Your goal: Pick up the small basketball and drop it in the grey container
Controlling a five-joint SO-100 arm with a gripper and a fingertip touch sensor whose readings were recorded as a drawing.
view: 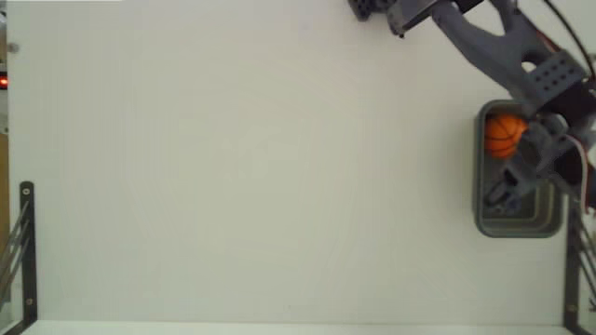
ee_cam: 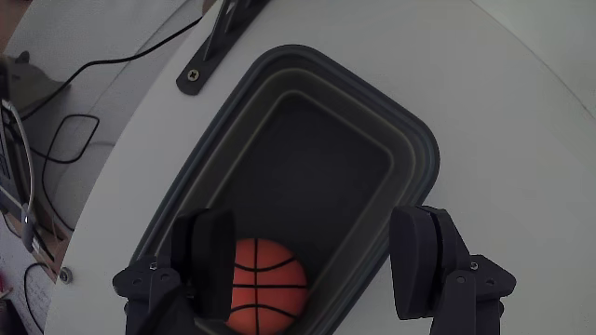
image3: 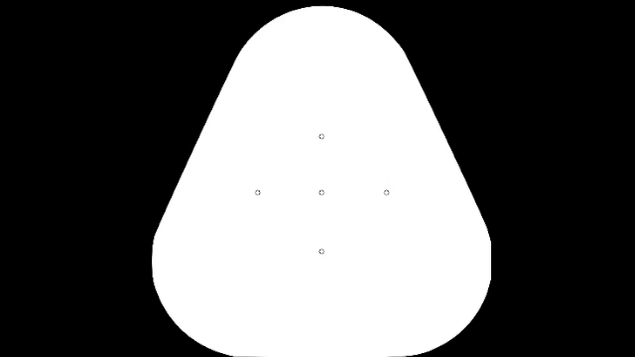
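Observation:
The small basketball (view: 503,135), orange with black seams, lies inside the grey container (view: 484,220) at its far end in the fixed view. In the wrist view the small basketball (ee_cam: 268,284) rests on the floor of the grey container (ee_cam: 413,133), close to the near wall. My gripper (ee_cam: 315,223) hangs above the bin, open, with its two dark fingers spread wider than the ball and nothing between them. In the fixed view the gripper (view: 507,191) sits over the middle of the bin, and the arm hides part of the bin's right rim.
The container stands near the right edge of a white table (view: 261,167). Black metal brackets stand at the front left (view: 26,251) and front right (view: 571,279) corners. The front right bracket (ee_cam: 219,42) and black cables (ee_cam: 56,130) lie just beyond the bin.

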